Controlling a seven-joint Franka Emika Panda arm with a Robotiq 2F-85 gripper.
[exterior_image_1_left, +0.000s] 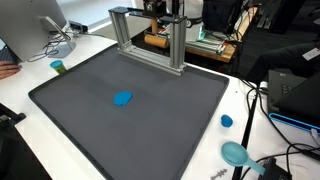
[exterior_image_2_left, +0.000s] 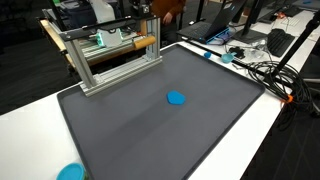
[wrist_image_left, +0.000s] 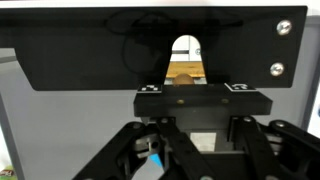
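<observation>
Jaws: about half open, facing black plate (wrist_image_left: 100, 50) on aluminium frame (exterior_image_1_left: 150, 35). Blue disc (exterior_image_1_left: 123, 98) lies mid-mat (exterior_image_1_left: 80, 120), well apart.

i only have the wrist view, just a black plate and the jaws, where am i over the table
Observer: The gripper is up at the far edge of the grey mat, by the metal frame.
Operator: anything on the mat
Observer: One small blue object lies alone near the middle of the mat, well away from the frame.
Operator: anything else blue around
Observer: A blue cap and a teal scoop sit on the white table beside the mat.
</observation>
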